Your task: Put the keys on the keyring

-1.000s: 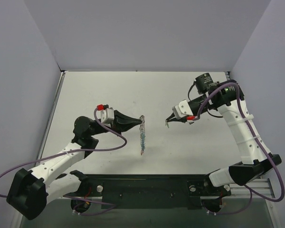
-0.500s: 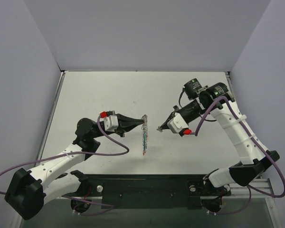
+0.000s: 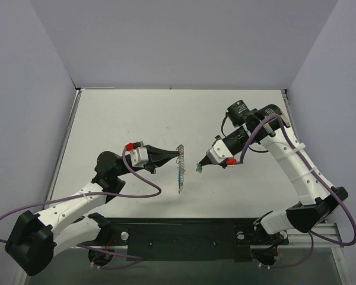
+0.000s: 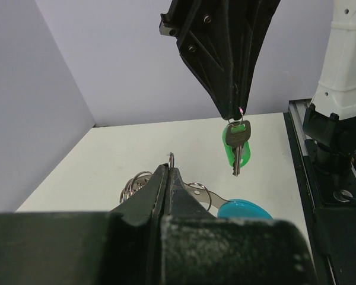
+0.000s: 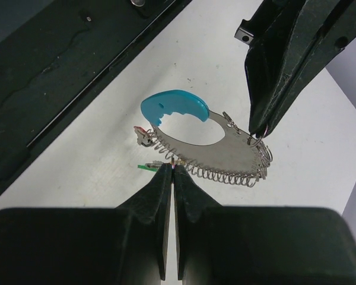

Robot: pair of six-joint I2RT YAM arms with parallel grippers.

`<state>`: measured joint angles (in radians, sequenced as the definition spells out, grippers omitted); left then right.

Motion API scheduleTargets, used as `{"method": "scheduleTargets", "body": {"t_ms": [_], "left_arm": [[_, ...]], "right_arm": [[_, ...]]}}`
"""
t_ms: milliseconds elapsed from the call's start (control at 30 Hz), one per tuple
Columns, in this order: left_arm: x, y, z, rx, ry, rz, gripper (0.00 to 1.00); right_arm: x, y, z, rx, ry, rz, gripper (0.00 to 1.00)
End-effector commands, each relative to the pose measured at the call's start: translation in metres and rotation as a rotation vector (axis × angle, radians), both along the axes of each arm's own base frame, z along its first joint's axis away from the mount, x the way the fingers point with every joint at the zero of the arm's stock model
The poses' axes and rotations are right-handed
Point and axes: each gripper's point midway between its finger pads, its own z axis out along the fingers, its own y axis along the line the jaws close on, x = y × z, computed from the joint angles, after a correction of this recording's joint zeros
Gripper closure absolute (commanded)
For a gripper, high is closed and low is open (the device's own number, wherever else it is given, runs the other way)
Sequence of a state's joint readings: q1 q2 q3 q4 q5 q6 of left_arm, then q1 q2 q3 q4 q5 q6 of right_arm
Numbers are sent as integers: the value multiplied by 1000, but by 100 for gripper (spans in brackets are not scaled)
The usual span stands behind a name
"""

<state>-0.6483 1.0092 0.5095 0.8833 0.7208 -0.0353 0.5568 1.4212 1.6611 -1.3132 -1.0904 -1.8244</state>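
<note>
Two grippers, one keyring, one green key, all up in the air!

The left gripper (image 3: pixel 173 154) is clamped tight on the top edge of the keyring (image 3: pixel 180 171), which hangs edge-on above the table (image 3: pixel 130 116). The right gripper (image 3: pixel 200 166) is pinched shut on the single green key (image 4: pixel 236 149). The key dangles just beside the ring, level with its upper coils, not touching.

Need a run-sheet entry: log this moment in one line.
left gripper shut on keyring | right gripper shut on green key | key unthreaded
</note>
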Motion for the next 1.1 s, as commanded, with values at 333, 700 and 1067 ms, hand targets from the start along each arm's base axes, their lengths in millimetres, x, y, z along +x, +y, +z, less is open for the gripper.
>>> {"method": "scheduleTargets", "body": {"t_ms": [333, 700, 1067], "left_arm": [[4, 15, 35, -279, 92, 77, 100], [11, 20, 37, -344, 101, 134, 100], [-3, 17, 36, -363, 79, 51, 100]], "right_arm": [[28, 6, 12, -70, 324, -360, 100], [64, 37, 38, 187, 343, -681, 100], [41, 45, 44, 227, 345, -539, 100]]}}
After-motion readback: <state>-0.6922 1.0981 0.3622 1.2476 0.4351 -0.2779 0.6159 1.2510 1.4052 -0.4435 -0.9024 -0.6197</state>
